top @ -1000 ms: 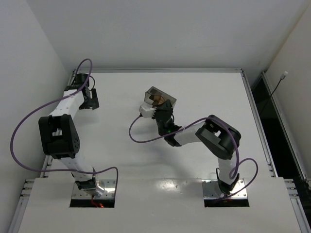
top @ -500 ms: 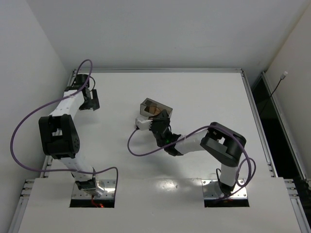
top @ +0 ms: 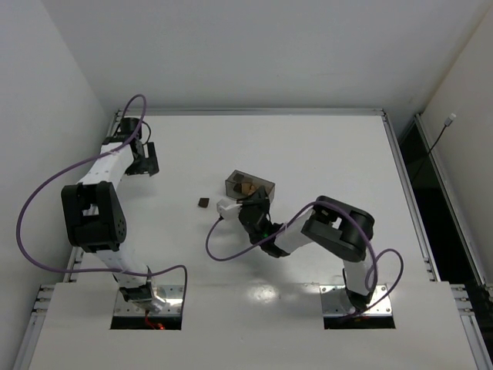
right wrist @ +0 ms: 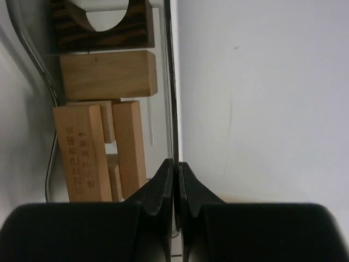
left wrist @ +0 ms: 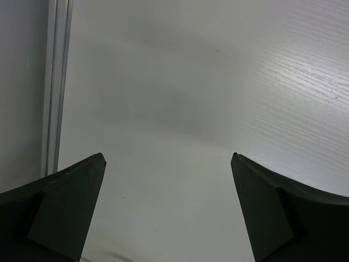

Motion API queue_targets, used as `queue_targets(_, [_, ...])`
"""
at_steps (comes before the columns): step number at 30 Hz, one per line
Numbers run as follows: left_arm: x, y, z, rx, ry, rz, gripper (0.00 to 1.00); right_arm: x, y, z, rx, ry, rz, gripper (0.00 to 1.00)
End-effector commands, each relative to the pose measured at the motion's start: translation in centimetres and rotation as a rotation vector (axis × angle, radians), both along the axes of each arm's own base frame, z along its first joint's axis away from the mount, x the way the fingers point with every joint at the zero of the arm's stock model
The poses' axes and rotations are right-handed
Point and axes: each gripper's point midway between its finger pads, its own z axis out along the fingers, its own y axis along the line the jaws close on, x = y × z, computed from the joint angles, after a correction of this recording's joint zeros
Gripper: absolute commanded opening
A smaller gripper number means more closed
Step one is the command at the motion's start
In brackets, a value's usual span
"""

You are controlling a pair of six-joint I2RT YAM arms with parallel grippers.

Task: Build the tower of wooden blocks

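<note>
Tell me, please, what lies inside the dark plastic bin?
Wooden blocks: a dark notched piece, a tan block and several tan bars. The right gripper, clamped on the wall of the bin, hides the near end.

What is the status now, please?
Left gripper open, far off. Right gripper shut on bin wall. Wood blocks inside bin, one dark block out on table. No tower yet.
</note>
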Motion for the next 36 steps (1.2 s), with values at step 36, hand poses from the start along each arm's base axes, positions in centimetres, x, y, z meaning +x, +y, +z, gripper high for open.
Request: queue_targets(36, [0.5, -2.4, 2.2, -0.042, -0.089, -0.051, 1.00, -1.6, 0.8, 12.1, -0.159, -0.538, 0.128, 0.00])
